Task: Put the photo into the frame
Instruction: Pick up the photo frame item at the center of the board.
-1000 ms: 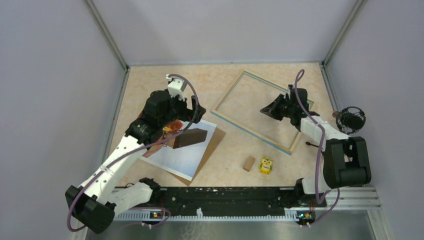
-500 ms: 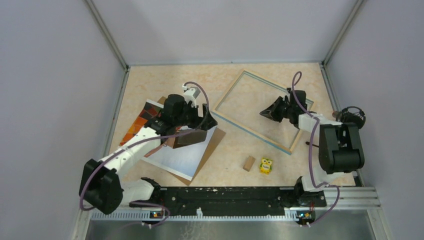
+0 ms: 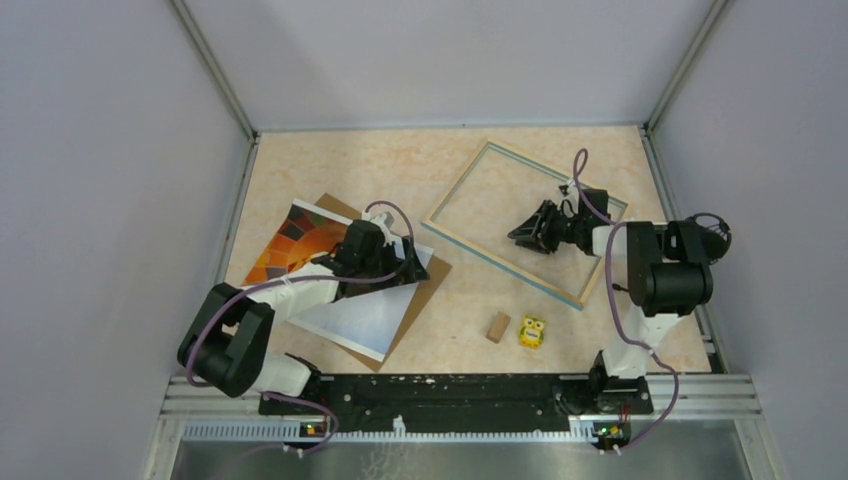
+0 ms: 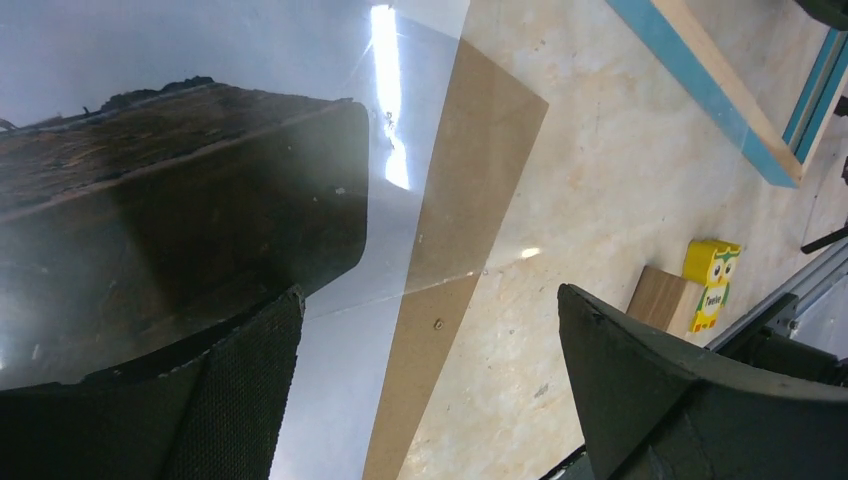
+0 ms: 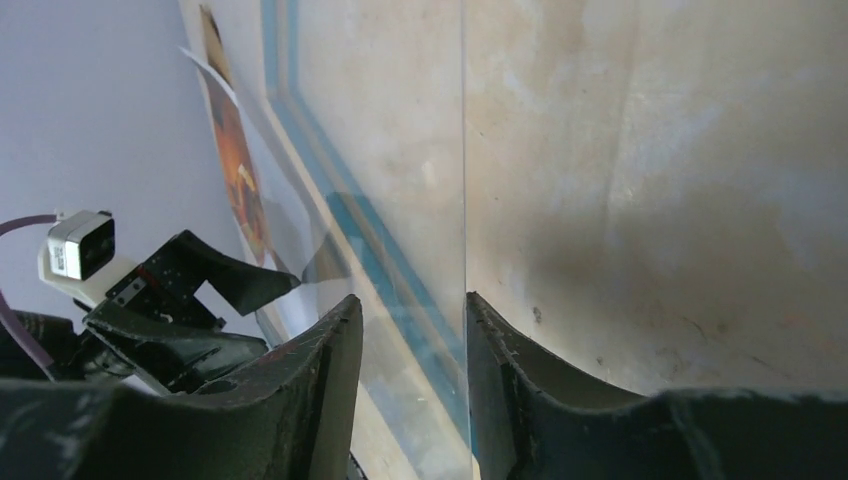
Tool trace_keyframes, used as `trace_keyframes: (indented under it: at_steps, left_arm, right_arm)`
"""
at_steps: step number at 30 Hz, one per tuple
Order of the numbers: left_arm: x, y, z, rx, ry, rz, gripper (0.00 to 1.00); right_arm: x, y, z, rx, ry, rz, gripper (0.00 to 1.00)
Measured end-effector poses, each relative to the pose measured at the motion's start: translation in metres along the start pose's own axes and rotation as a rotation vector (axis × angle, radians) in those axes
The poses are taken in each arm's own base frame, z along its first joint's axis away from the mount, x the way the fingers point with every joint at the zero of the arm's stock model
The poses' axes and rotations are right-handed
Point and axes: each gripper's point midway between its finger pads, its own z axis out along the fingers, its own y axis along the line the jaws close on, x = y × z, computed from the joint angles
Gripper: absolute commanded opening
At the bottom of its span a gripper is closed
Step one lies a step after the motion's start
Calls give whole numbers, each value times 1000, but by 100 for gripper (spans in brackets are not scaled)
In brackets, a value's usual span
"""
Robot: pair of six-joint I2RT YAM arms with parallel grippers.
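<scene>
The photo point(image 3: 300, 238) lies at the left on a brown backing board point(image 3: 428, 285), orange balloon end at the far left, pale sky end near me. A clear glossy sheet point(image 4: 470, 150) lies over it. My left gripper point(image 3: 405, 265) is open wide and low over the photo's right edge; in the left wrist view point(image 4: 430, 400) the pale sky point(image 4: 330, 400) and the board point(image 4: 440, 330) show between its fingers. The frame point(image 3: 505, 264) lies empty on the table. My right gripper point(image 3: 522, 233) is low inside it, jaws a little apart point(image 5: 408, 300), a clear sheet's edge running to one fingertip.
A small wooden block point(image 3: 497, 327) and a yellow owl toy point(image 3: 532, 332) sit near the front, between photo and frame. The frame's blue rail point(image 5: 375, 250) lies just beyond my right fingers. Walls close off the back and both sides.
My left arm has swung down and right, uncovering the balloon end of the photo, and now sits low at its right edge. My right gripper has lowered and shifted slightly left inside the frame.
</scene>
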Motion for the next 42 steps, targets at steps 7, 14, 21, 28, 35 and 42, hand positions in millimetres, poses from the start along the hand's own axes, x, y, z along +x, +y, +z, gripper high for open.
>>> trace_keyframes:
  at_steps: [7, 14, 21, 28, 35, 42]
  left_arm:
    - [-4, -3, 5, 25, -31, -20, 98]
    - [-8, -8, 11, 64, -49, -18, 99]
    - [-8, -9, 10, 68, -49, -13, 98]
    - [-19, -23, -8, 64, -39, 22, 99]
    - [-109, -98, -69, 206, -216, 150, 98]
    - [-167, -155, -119, 321, -336, 268, 98]
  right_arm:
    - [-3, 8, 9, -107, 5, -57, 43]
    - [-2, 27, 23, -204, -27, -190, 43]
    - [4, 35, 26, -264, -49, -267, 43]
    - [1, 39, 25, -271, -57, -278, 43]
    - [-22, 52, 12, -249, -70, -246, 43]
    - [-55, 57, -21, -214, -141, -205, 43]
